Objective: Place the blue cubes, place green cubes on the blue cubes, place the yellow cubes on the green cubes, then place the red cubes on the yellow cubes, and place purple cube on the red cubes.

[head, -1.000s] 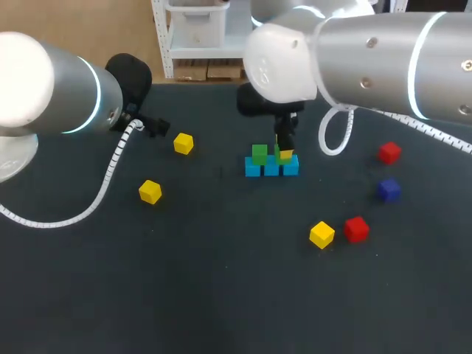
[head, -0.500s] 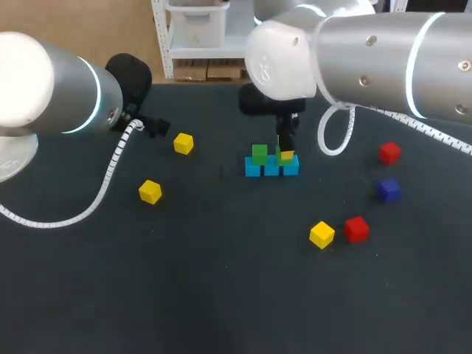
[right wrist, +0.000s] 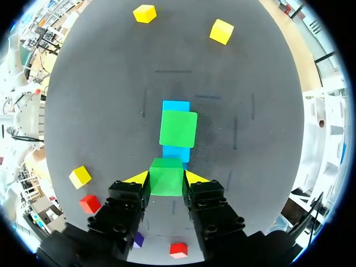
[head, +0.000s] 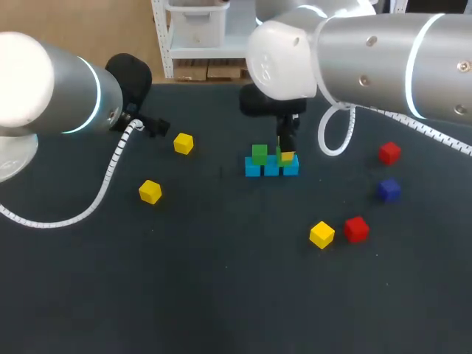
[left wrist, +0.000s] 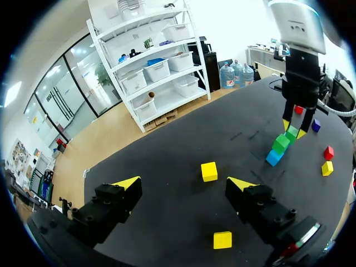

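Green-layer placement is judged in hand: a second green cube [right wrist: 167, 177] is pinched by the right gripper [right wrist: 167, 178] over the blue cubes [head: 254, 170], so square seating and release are called for.

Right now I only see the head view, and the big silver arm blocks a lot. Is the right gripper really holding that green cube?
Observer: Yes. In the right wrist view the right gripper is shut on the held green cube, with a yellow tip against each side.
Operator: Is it bumping the other green one?
Observer: No. Looking down along the fingers, a strip of blue cube shows between it and the other green cube, so the two are apart.
Operator: And my left one, has it got anything?
Observer: No. The left wrist view shows the left gripper open with nothing in it. A yellow cube lies ahead of it.
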### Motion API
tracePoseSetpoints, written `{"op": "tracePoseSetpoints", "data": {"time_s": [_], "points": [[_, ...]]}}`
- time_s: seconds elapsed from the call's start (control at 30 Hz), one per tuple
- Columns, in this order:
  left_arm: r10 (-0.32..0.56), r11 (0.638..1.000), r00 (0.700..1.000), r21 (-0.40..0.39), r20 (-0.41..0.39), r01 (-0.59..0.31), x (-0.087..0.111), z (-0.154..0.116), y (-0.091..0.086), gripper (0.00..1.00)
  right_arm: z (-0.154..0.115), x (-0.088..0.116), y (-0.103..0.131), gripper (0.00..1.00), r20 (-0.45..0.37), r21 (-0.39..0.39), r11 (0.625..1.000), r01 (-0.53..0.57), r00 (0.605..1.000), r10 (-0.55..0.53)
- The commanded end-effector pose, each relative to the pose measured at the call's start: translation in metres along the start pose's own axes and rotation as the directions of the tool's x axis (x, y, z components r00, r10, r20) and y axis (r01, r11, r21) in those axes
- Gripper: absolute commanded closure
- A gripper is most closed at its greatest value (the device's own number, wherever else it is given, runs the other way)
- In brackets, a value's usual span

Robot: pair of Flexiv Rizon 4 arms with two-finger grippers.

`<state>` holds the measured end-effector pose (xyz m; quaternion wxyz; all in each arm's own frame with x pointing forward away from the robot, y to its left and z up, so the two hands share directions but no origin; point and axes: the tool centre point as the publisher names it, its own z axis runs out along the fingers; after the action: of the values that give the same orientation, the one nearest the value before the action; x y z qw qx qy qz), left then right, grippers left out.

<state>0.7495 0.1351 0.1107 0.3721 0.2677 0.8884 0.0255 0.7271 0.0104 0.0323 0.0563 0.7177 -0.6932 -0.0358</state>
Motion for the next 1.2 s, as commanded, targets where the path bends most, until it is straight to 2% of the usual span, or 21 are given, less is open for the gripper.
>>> {"op": "tracePoseSetpoints", "data": {"time_s": [0.03,0.17,0.23,0.37,0.43,0.57,0.6,0.63,0.67,0.93,0.97,1.07,1.13,1.2], "points": [[0.002,1.0,1.0,0.004,-0.001,-0.002,-0.0005,0.0005,0.0013,0.0,0.0002,0.0001,-0.0018,0.93,0.004,-0.001,1.0,0.0,1.0,0.0],[0.002,1.0,1.0,0.004,-0.001,-0.002,-0.0005,0.0005,0.0013,0.0,0.0006,-0.0001,-0.0021,0.84,0.007,-0.004,1.0,0.0,1.0,0.0],[0.002,1.0,1.0,0.004,-0.001,-0.002,-0.0005,0.0005,0.0013,0.0,0.0007,-0.0002,-0.0021,0.69,0.008,-0.004,1.0,0.0,1.0,0.0],[0.002,1.0,1.0,0.004,-0.001,-0.002,-0.0005,0.0005,0.0013,0.0,0.0012,-0.0006,-0.002,0.67,0.008,-0.005,1.0,0.002,1.0,-0.002],[0.002,1.0,1.0,0.004,-0.001,-0.002,-0.0005,0.0005,0.0013,0.0,0.0012,-0.0007,-0.0019,0.62,0.008,-0.005,1.0,0.005,1.0,-0.005],[0.002,1.0,1.0,0.004,-0.001,-0.002,-0.0005,0.0005,0.0013,0.0,0.0012,-0.0008,-0.0021,0.4,0.006,-0.002,1.0,0.005,1.0,-0.005],[0.002,1.0,1.0,0.004,-0.001,-0.002,-0.0005,0.0005,0.0013,0.0,0.0012,-0.0008,-0.0021,0.25,0.005,-0.001,1.0,0.006,1.0,-0.006],[0.002,1.0,1.0,0.004,-0.001,-0.002,-0.0005,0.0005,0.0013,0.0,0.0011,-0.0008,-0.0022,0.03,0.004,0.0,1.0,0.006,1.0,-0.006],[0.002,1.0,1.0,0.004,-0.001,-0.002,-0.0005,0.0005,0.0013,0.0,0.0011,-0.0008,-0.0022,0.0,0.003,0.0,1.0,0.006,1.0,-0.006],[0.002,1.0,1.0,0.004,-0.001,-0.002,-0.0005,0.0005,0.0013,0.0,0.0009,0.0003,-0.0027,0.0,-0.013,0.011,1.0,0.011,1.0,-0.011],[0.002,1.0,1.0,0.004,-0.001,-0.002,-0.0005,0.0005,0.0013,0.0,0.001,0.0004,-0.0027,0.06,-0.014,0.011,1.0,0.012,1.0,-0.011],[0.002,1.0,1.0,0.004,-0.001,-0.002,-0.0005,0.0005,0.0013,0.0,0.0013,0.0003,-0.0031,0.36,-0.02,0.015,1.0,0.014,1.0,-0.014],[0.002,1.0,1.0,0.004,-0.001,-0.002,-0.0005,0.0005,0.0013,0.0,0.0014,0.0003,-0.0036,0.47,-0.02,0.018,1.0,0.013,1.0,-0.012],[0.002,1.0,1.0,0.004,-0.001,-0.002,-0.0005,0.0005,0.0013,0.0,0.0013,0.0,-0.004,0.54,-0.02,0.02,1.0,0.013,1.0,-0.013]]}}
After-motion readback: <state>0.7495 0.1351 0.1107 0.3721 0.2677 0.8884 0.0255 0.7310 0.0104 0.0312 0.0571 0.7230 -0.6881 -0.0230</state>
